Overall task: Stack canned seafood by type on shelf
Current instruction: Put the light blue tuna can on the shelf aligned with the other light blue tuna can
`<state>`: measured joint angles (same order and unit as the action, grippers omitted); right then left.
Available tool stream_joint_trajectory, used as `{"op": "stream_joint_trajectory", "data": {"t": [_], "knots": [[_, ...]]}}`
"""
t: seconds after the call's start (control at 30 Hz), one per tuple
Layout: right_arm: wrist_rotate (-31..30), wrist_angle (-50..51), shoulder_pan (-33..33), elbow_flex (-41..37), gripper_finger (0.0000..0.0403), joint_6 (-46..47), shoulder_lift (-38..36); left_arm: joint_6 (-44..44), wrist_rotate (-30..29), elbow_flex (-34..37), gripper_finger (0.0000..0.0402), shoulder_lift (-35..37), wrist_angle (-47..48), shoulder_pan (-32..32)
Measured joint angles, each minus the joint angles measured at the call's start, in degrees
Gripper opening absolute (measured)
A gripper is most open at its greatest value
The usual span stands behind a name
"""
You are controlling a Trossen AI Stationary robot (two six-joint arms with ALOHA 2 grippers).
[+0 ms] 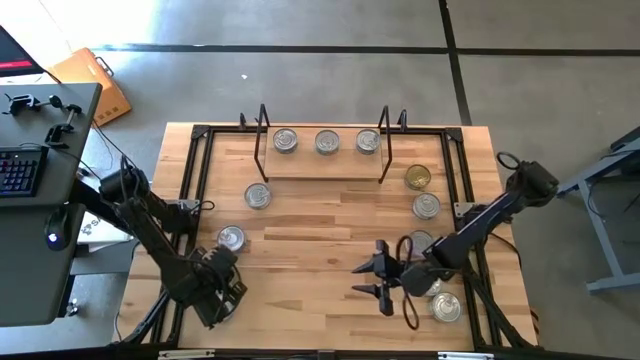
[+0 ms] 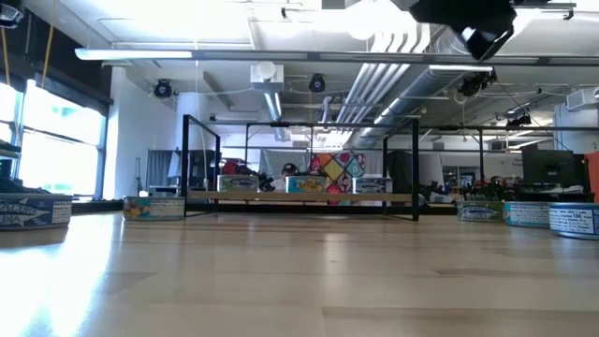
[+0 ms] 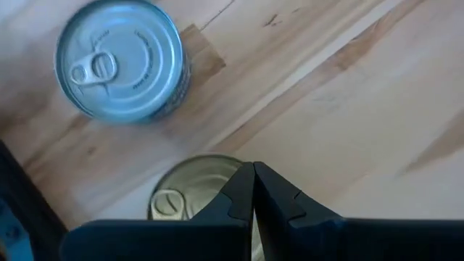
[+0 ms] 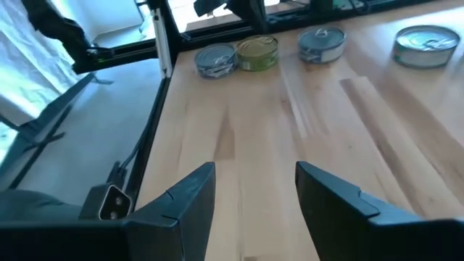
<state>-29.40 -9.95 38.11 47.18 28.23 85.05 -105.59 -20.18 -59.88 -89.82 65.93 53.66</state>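
Observation:
The shelf (image 1: 325, 168) stands at the table's far middle with three silver-topped tins (image 1: 327, 142) in a row on its board. More canned seafood sits loose on the table: two silver tins (image 1: 258, 196) at the left, and a gold-topped one (image 1: 417, 178) and several silver ones (image 1: 427, 206) at the right. My left gripper (image 3: 254, 174) is shut at the near left and points down over a pale gold-topped tin (image 3: 190, 190), beside a silver one (image 3: 119, 61). My right gripper (image 1: 372, 279) is open and empty over the near middle of the table, pointing left.
A black frame (image 1: 195, 170) runs along the table's edges. A desk with a keyboard (image 1: 20, 170) stands off the left side. Bare wood lies between the two grippers and in front of the shelf.

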Motion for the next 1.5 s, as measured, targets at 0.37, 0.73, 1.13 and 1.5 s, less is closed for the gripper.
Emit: {"op": "stream_joint_trajectory", "data": {"t": [0.37, 0.73, 1.13, 1.5], "knots": [[-3.23, -1.64, -0.86, 0.00, 0.0184, -0.05, 1.54, 8.70, -1.49, 0.04, 0.0000, 0.00, 0.50, -0.45], [-3.90, -1.49, -3.74, 0.00, 0.0184, -0.14, 1.64, -0.07, -17.79, 2.53, 0.0000, 0.02, 5.66, -0.92], [-3.88, -1.49, -2.73, 0.00, 0.0184, -0.20, 1.66, 10.53, -19.40, 3.85, 0.0000, 0.02, 4.32, -7.17], [-3.88, -1.49, -2.78, 0.00, 0.0184, -0.20, 1.66, 24.42, -33.22, 3.85, 0.0079, 0.02, -0.51, -12.75]]}}
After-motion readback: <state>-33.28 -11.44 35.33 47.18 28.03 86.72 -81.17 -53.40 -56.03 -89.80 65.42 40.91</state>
